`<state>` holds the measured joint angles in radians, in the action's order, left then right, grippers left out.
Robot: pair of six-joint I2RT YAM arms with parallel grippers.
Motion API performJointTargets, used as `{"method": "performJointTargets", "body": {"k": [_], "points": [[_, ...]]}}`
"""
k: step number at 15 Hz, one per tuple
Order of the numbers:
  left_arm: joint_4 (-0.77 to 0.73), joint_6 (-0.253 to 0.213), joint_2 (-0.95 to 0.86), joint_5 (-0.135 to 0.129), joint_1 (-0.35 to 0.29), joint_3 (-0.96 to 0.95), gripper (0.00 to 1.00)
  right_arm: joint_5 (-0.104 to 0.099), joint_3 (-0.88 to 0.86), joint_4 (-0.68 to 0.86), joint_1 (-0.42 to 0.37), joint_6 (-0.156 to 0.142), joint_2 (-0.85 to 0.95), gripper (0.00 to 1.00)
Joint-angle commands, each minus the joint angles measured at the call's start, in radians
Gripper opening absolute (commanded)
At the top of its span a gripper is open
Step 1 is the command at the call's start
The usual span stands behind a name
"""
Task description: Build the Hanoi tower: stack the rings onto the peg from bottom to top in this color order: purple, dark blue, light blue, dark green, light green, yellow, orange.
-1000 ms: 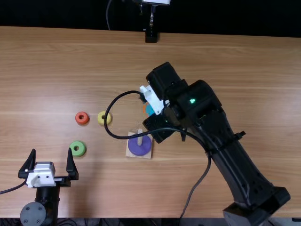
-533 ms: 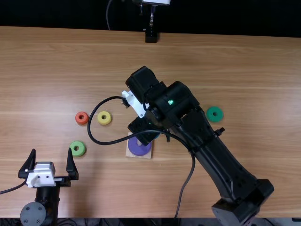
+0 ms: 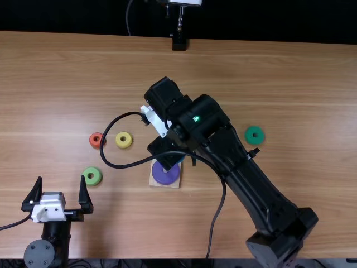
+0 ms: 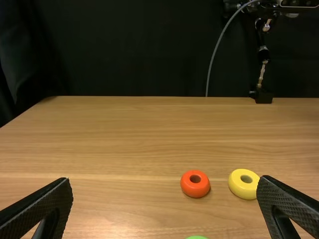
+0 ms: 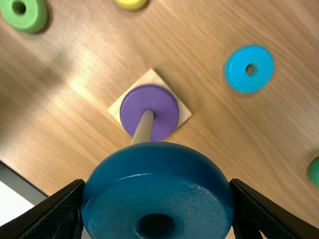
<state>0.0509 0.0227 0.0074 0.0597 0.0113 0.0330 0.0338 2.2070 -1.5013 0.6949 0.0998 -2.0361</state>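
Note:
In the top view my right gripper (image 3: pixel 163 149) is over the far side of the wooden base (image 3: pixel 164 185), which bears the purple ring (image 3: pixel 165 175). The right wrist view has my right gripper (image 5: pixel 157 194) shut on the dark blue ring (image 5: pixel 157 184), held near the peg (image 5: pixel 145 126); the peg rises through the purple ring (image 5: pixel 162 107). The light blue ring (image 5: pixel 237 69) lies flat on the table. My left gripper (image 3: pixel 61 180) stands open and holds nothing; in the left wrist view my left gripper (image 4: pixel 164 183) has its fingers wide apart.
Loose on the table are the orange ring (image 3: pixel 97 144), the yellow ring (image 3: pixel 128 135), the light green ring (image 3: pixel 96 170) and the dark green ring (image 3: pixel 255 129). The right arm and its looping cable stretch across the middle.
My right arm has moved left, slowing over the last half second. The dark green ring came out from beneath it. The left arm is unmoved.

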Motion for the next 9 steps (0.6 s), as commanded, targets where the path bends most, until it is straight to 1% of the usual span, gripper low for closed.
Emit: {"method": "performJointTargets", "body": {"k": [1, 9], "points": [[0.039, -0.012, -0.007, -0.017, -0.01, -0.033, 1.0, 0.012, 0.036, -0.002, 0.025, -0.013, -0.01, 0.0], [0.039, -0.012, -0.007, -0.017, -0.01, -0.033, 1.0, 0.012, 0.036, -0.006, 0.037, -0.015, -0.013, 0.0]]}}
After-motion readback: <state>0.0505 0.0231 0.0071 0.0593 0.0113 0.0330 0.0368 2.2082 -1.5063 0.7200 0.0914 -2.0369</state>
